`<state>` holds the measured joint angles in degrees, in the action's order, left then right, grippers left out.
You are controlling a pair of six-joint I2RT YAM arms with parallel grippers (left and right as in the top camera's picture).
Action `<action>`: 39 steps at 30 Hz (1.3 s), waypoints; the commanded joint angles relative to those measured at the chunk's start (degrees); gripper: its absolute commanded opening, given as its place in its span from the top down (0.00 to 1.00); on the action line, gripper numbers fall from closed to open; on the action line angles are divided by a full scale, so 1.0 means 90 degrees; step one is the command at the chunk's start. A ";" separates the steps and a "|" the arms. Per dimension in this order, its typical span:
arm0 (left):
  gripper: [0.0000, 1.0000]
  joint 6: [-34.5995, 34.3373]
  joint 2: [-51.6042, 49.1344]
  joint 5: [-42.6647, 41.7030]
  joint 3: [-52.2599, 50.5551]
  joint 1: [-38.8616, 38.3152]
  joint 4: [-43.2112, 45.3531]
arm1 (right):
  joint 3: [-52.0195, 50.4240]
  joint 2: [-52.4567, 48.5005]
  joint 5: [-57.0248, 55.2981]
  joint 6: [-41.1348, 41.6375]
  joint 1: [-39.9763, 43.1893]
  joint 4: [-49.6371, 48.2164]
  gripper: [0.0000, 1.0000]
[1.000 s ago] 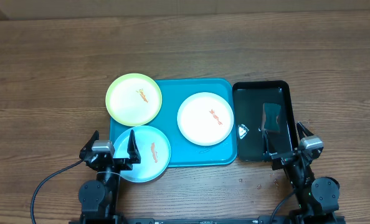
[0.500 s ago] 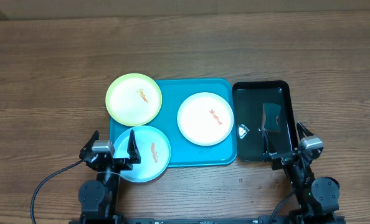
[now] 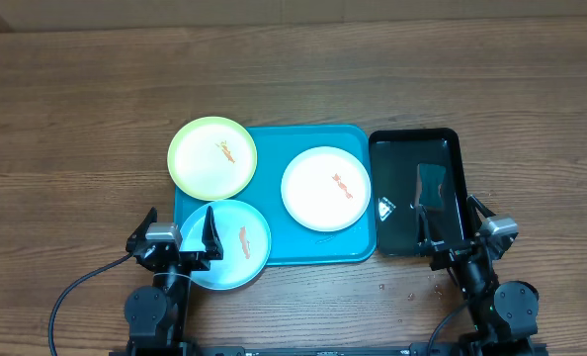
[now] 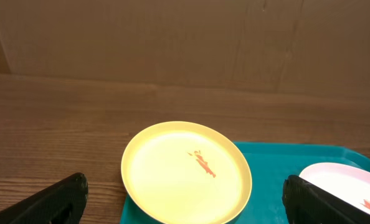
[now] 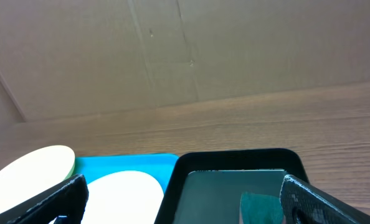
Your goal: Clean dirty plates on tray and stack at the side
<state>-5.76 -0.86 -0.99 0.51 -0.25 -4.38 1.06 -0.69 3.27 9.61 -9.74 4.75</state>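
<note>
Three plates show in the overhead view, each with an orange-red smear. The pale yellow-green plate overlaps the far left corner of the turquoise tray. The white plate lies on the tray's right half. The light blue plate overhangs its near left corner. My left gripper is open near the table's front edge, its right finger over the blue plate. My right gripper is open and empty at the near end of the black tray.
A glossy black tray sits right of the turquoise one and holds a dark green sponge. Small specks dot the wood in front of it. A cardboard wall closes off the far side.
The right wrist has shifted very slightly to the right. The plates, trays and left arm have not moved.
</note>
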 commanded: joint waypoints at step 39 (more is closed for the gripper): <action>0.00 -0.0928 -0.0840 -0.1273 0.2795 -0.0012 -0.2035 | 0.1804 -0.0413 0.0049 0.0651 0.0032 0.1260 0.00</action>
<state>-13.23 -4.12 -11.00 18.96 -0.30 -19.84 11.11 -2.24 3.66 13.78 -9.74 14.63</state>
